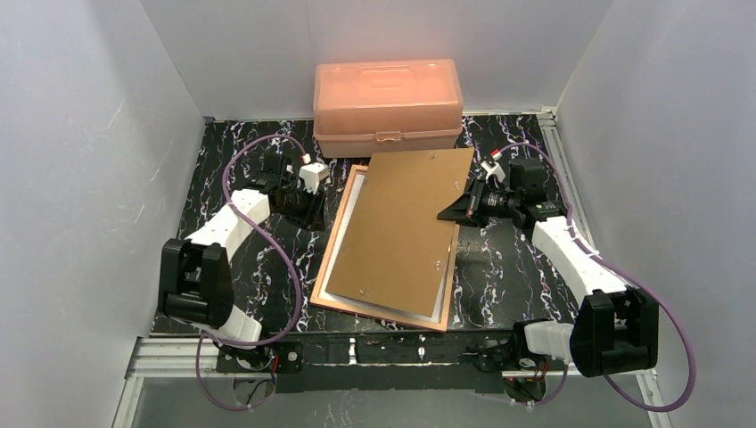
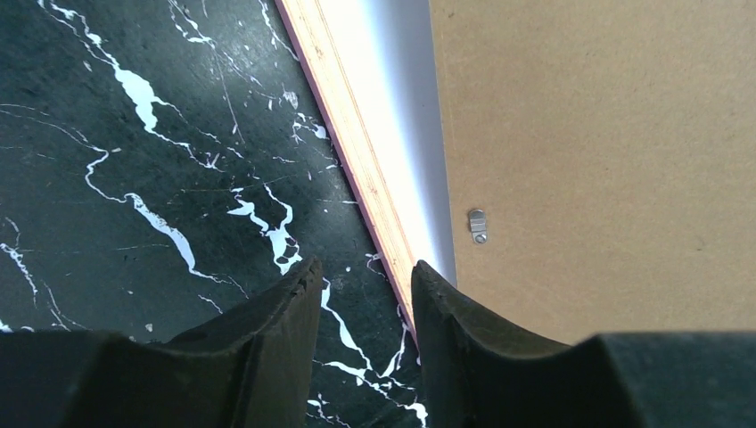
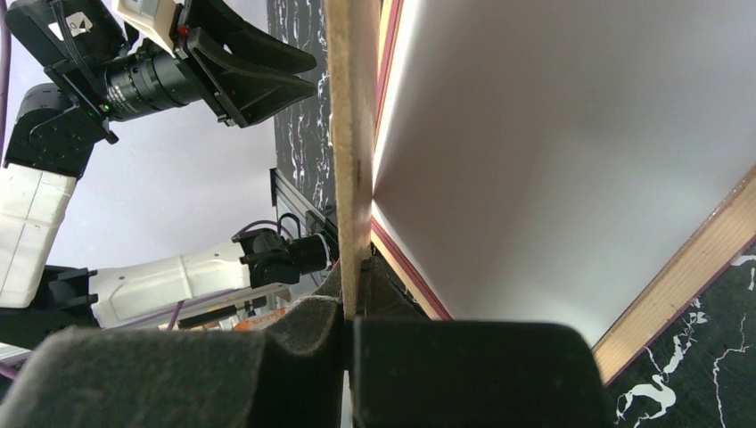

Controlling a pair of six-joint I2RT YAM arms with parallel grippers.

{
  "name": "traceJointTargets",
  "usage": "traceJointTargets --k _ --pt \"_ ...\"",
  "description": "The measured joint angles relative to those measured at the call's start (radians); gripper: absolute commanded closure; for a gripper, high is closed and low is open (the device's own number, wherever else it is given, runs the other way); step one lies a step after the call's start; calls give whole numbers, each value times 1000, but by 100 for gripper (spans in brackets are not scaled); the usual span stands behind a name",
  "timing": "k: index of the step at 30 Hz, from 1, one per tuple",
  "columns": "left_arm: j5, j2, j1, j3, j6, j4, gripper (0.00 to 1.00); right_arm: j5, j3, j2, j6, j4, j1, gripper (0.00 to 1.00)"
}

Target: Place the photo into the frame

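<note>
Frame [image 1: 330,259] lies face-down at mid-table, long axis bottom to top of the top view, leaning right. Photo [image 2: 410,134] sits inside it, white side up, mostly under the skewed backing board [image 1: 401,223]. Right gripper [image 3: 348,316] is clamped on the board's right edge, centre-right, with that edge raised off the photo. Left gripper [image 2: 361,290] is partly open and empty, at the frame's left rim, upper left. Photo lies left of and below the right gripper. Squaring the board probably falls to the right arm.

Box [image 1: 388,98] blocks rear; board [image 1: 401,223] overlies frame [image 1: 379,316]; table [image 1: 499,267] open L & R
</note>
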Motion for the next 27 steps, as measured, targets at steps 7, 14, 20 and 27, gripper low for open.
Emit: traceJointTargets --k 7,14,20,27 --pt "0 40 -1 -13 33 9 72 1 -64 17 42 79 0 99" --pt "-2 100 -1 -16 43 18 76 -16 -90 49 74 143 0 99" --pt "-4 150 -5 -26 47 26 77 -29 -92 97 74 176 0 99" --pt "-7 155 -28 -27 47 42 83 -44 -96 132 68 189 0 99"
